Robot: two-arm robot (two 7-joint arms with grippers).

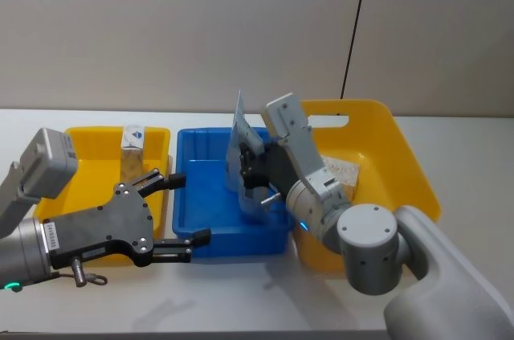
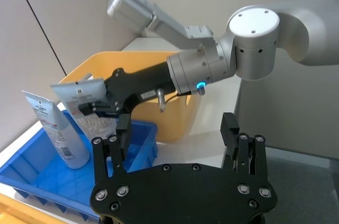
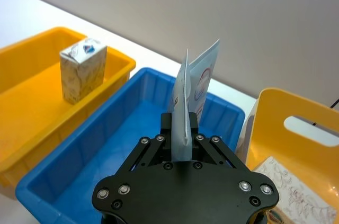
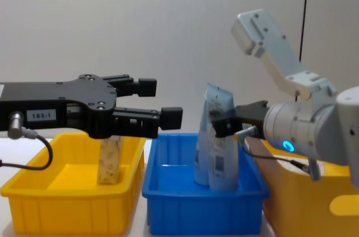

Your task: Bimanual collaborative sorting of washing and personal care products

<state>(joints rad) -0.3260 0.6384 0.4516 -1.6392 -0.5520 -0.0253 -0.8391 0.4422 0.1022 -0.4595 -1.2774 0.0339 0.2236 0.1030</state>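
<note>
My right gripper (image 1: 253, 183) is shut on a pale-blue squeeze tube (image 3: 180, 102), holding it upright over the middle of the blue bin (image 1: 201, 163). A second tube (image 2: 55, 128) stands in that bin just beside it, crimped end up. One beige marbled carton (image 1: 132, 151) stands upright at the back of the left yellow bin (image 1: 88, 171). Another carton (image 1: 341, 171) lies flat in the right yellow bin (image 1: 401, 155). My left gripper (image 1: 186, 210) hangs open and empty above the front edge where the left yellow bin meets the blue bin.
The three bins stand side by side on a white table, the larger handled yellow bin (image 3: 296, 123) at the right. A plain wall and a dark cable rise behind. Bare table lies in front of the bins.
</note>
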